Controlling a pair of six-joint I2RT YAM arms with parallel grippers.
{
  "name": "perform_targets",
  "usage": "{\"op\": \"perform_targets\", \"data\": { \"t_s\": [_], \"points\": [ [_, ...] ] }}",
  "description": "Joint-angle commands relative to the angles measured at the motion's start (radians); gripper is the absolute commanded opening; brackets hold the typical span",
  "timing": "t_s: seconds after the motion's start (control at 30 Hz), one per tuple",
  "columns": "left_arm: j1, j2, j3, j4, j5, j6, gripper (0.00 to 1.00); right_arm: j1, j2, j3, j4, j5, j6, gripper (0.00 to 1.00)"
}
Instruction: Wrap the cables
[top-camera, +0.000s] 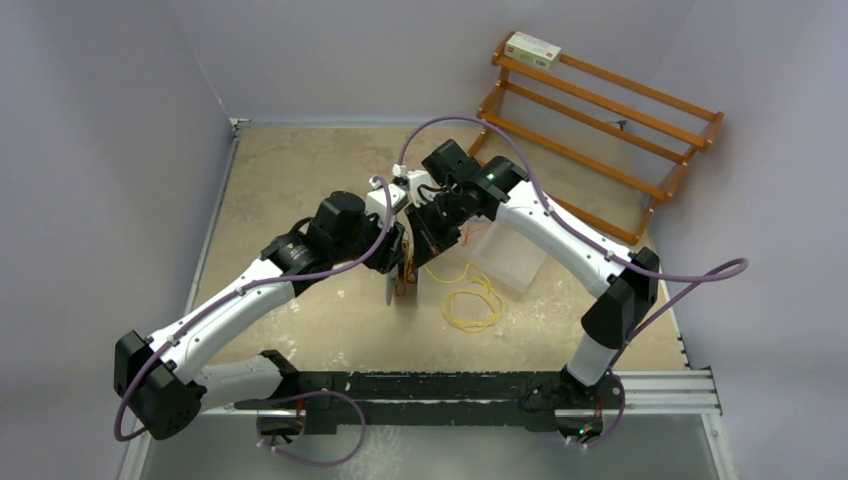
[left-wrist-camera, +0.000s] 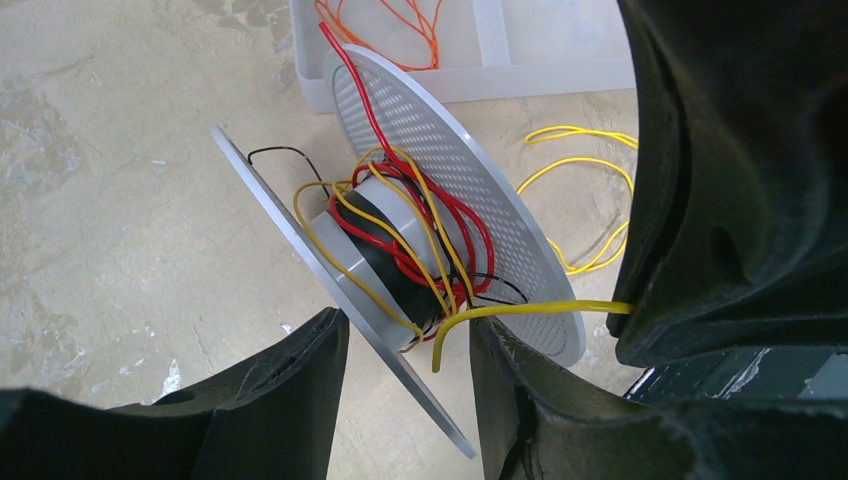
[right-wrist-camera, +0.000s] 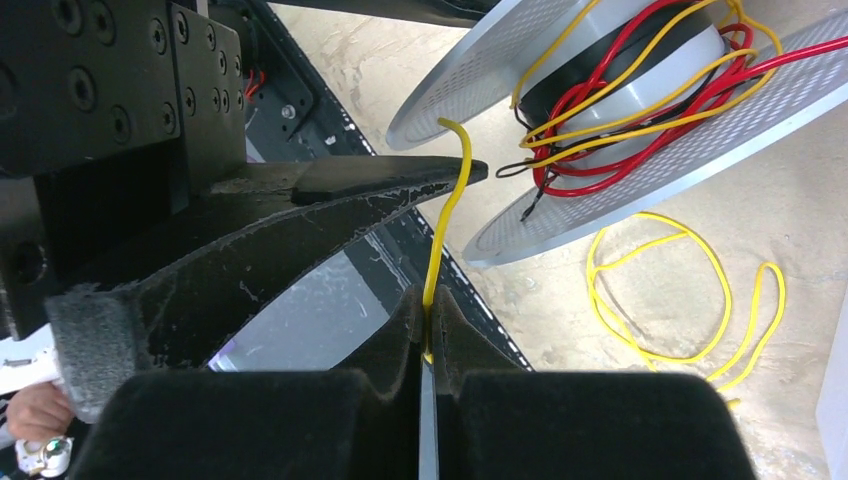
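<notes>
Wire (right-wrist-camera: 440, 240), yellow and pinched in the right claw (right-wrist-camera: 430, 340) just beside the spool (left-wrist-camera: 400, 230) that the left claw (left-wrist-camera: 405, 335) grips, should be pulled snug around the spool's middle.

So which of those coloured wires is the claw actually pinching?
The yellow cable: the right claw clamps it, just short of the spool. The red wire and black wire are only wound on the spool; the orange wires lie in the tray.
</notes>
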Motion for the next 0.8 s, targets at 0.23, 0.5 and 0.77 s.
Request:
{"op": "perform_targets", "data": {
  "t_s": [0.23,0.5,0.77],
  "points": [
    [-0.006,0.003,0.005,0.035,0.038,0.020,0.39,0.017,0.025,0.026,0.025,-0.056,-0.002,0.00],
    [-0.006,-0.006,-0.001,0.038,0.041,0.023,0.33,0.017,0.045,0.020,0.053,-0.047,0.003,0.00],
    [-0.006,-0.001,-0.002,0.037,0.053,0.026,0.23,0.017,0.045,0.032,0.055,-0.064,0.025,0.00]
  ]
}}
